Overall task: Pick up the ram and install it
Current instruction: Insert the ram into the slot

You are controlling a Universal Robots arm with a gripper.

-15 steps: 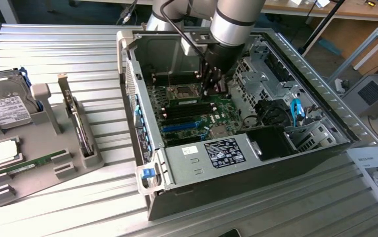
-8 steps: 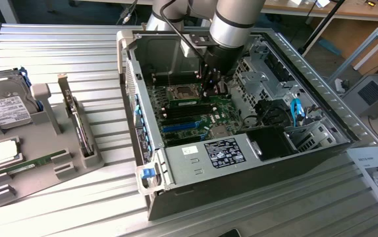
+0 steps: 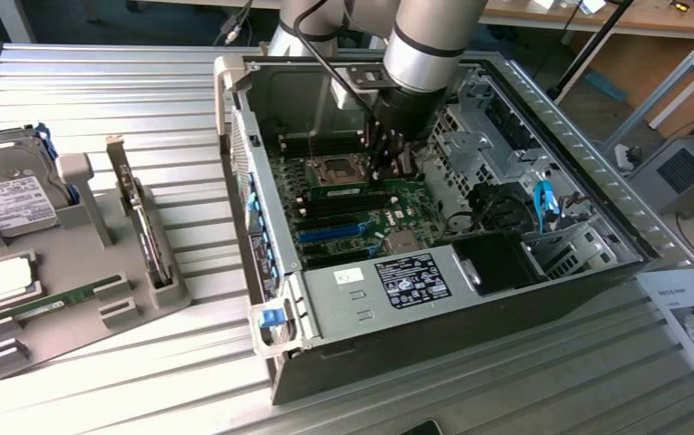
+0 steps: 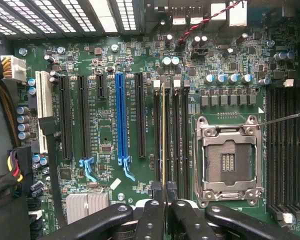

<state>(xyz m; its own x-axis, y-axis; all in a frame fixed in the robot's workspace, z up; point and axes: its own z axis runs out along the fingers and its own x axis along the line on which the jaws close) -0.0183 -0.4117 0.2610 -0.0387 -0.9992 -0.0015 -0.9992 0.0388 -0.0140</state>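
Observation:
My gripper (image 4: 164,192) is shut on the ram (image 4: 163,135), a thin green stick seen edge-on between my two dark fingers (image 4: 152,212). The stick lines up with the black memory slots (image 4: 176,135) beside the open CPU socket (image 4: 229,160). I cannot tell whether it is seated in a slot or just above one. In the exterior view the gripper (image 3: 386,159) reaches down into the open computer case (image 3: 444,299), close over the motherboard. A second, similar green stick (image 3: 51,306) lies in a grey holder on the exterior view's left.
The grey holder (image 3: 130,313) also carries a square silvery CPU chip (image 3: 6,279), a hard drive (image 3: 3,195) and an upright expansion card (image 3: 148,227). Drive cages and cables (image 3: 505,199) crowd the case beside the arm. A blue PCI slot (image 4: 121,120) lies near the memory slots.

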